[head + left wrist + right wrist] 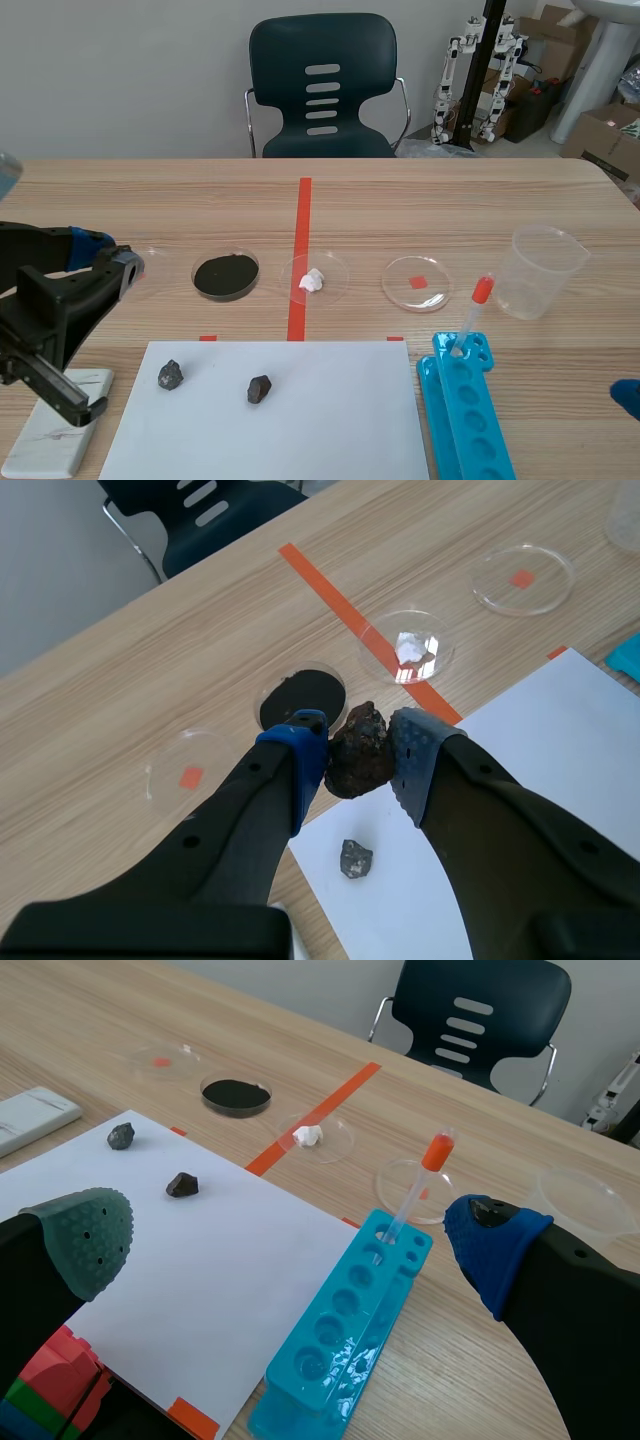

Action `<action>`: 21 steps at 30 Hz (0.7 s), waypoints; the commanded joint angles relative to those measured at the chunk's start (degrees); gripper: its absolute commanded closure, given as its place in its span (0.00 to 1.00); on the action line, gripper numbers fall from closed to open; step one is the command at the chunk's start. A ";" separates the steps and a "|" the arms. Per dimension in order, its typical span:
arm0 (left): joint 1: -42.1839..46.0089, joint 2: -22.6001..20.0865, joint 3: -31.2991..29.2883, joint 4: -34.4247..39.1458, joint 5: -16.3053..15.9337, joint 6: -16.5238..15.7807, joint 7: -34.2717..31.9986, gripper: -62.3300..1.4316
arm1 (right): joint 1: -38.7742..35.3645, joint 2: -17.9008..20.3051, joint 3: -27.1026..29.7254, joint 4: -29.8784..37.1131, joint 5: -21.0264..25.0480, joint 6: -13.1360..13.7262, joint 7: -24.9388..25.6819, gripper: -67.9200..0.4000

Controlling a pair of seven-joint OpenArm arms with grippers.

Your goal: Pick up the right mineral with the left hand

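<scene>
Firmly pinched between the two pads of the left gripper (358,755), a rough brown mineral (360,750) is held clear of the table (450,200), towards its left edge. The blue pad (300,748) presses one side of it and the grey pad (418,752) the other. In the left wrist view it hangs over the far left corner of a white sheet (300,420) that lies along the table's near edge.

Two smaller dark stones rest on that sheet near its far edge, well apart: one by the left corner (170,375), the other (259,389) closer to the middle. A white slab (55,435) lies just beside the sheet's left edge.

Beyond the sheet's far edge stands a row of shallow clear dishes. One holds black powder (226,275), one a white lump (314,280) and one an orange square (417,283). A fourth (190,770), also with an orange mark, sits nearest the table's left edge. A clear plastic beaker (540,270) stands towards the right edge.

Beside the sheet's right edge lies a blue tube rack (465,410), with an orange-capped dropper (474,310) standing in its far end.

The right gripper (290,1240) hovers well above the table by its near right corner, its fingers spread wide with nothing between them. Coloured blocks (50,1385) show beneath its grey-green pad.

A dark chair (322,85) stands behind the far edge.
</scene>
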 commanded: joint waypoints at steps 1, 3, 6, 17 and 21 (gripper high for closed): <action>2.38 1.57 -1.49 1.84 0.15 -0.04 -1.70 0.80 | 0.35 0.11 0.37 1.18 0.44 0.00 0.85 0.00; 6.36 3.17 -4.74 2.95 1.79 -0.07 -2.54 0.80 | 0.35 0.11 0.37 1.18 0.44 0.00 0.85 0.00; 11.06 6.29 -9.05 4.11 3.91 -0.57 -3.39 0.80 | 0.35 0.11 0.37 1.18 0.42 0.00 0.85 0.00; 20.50 10.01 -13.57 4.52 5.05 -10.23 -7.04 0.80 | 0.35 0.11 0.37 1.18 0.42 0.00 0.85 0.00; 21.55 10.03 -13.46 4.52 5.99 -13.27 -6.80 0.80 | 0.35 0.11 0.37 1.18 0.42 0.00 0.83 0.00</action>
